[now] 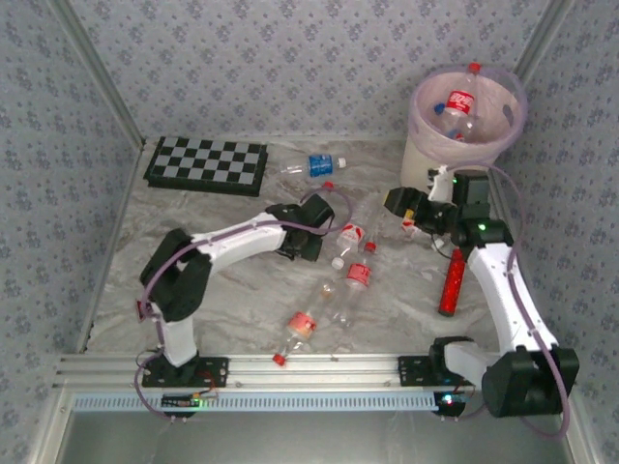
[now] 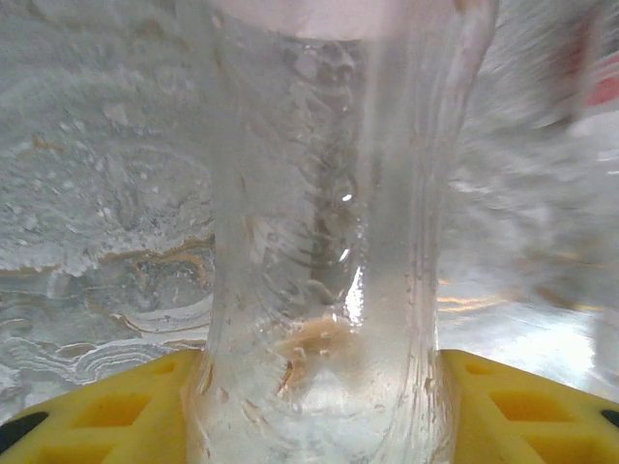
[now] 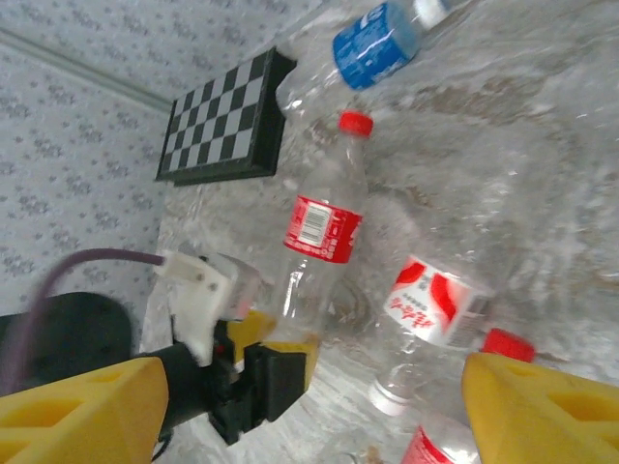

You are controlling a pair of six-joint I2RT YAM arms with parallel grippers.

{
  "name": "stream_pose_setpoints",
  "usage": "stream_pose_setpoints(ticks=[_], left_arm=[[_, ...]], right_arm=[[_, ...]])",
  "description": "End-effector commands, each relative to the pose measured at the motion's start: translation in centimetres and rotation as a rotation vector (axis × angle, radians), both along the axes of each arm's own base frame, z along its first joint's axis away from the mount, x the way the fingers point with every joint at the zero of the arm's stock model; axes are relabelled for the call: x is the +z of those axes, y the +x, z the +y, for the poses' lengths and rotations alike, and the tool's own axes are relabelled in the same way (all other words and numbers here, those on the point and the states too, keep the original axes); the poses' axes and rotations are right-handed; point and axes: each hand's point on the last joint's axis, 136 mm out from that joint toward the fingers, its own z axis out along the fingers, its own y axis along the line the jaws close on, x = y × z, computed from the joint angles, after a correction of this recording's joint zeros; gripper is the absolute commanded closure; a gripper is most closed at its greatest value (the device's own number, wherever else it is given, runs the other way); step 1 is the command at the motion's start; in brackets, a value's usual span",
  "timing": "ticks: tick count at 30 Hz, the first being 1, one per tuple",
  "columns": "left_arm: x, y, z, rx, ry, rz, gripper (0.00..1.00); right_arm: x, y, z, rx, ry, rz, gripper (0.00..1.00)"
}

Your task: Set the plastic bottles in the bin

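A clear plastic bottle (image 2: 329, 271) stands between my left gripper's (image 2: 324, 411) yellow fingers (image 2: 116, 411), which press on both its sides. From the right wrist view this bottle (image 3: 324, 227) has a red cap and red label, and the left gripper (image 3: 266, 353) is shut on its base. My right gripper (image 3: 309, 416) hangs open above a white-capped bottle (image 3: 430, 304), with nothing between its fingers. In the top view the left gripper (image 1: 324, 237) is mid-table and the right gripper (image 1: 395, 203) lies just right of it. The bin (image 1: 426, 145) at the back right holds bottles (image 1: 459, 104).
A blue-labelled bottle (image 1: 314, 166) lies near the checkerboard (image 1: 206, 164) at the back. Two more bottles (image 1: 358, 275) (image 1: 302, 327) lie toward the front. A red tube (image 1: 452, 282) rests beside the right arm. Patterned walls close in the table.
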Motion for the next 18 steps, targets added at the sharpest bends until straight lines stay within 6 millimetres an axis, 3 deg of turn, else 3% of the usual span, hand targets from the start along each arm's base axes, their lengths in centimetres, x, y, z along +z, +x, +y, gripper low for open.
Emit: stream_pose_setpoints(ticks=[1,5,9,12,18], left_arm=[[5.1,-0.6,-2.2,-0.087,-0.244,-0.067,0.59],[7.2,-1.7,-3.7,-0.165,-0.449,-0.081,0.72],[8.2,-2.5,-4.3,-0.223,-0.525,-0.074,0.78],[8.4,-2.8,-4.9,-0.246,-0.556,-0.069,0.79],[9.9,-2.3,-5.9,-0.259,-0.629,-0.104,0.85]], right_arm=[[2.6,1.5,2.2,0.058,0.078,-0.071,0.25],[2.7,2.3,5.4,0.161,0.094,-0.076,0.27],[2.4,3.2,7.6,0.230,0.104,-0.073,0.06],[1.5,3.8,8.9,0.277,0.121,-0.043,0.01],[-1.4,4.1,9.2,0.269,0.052,0.035,0.00]])
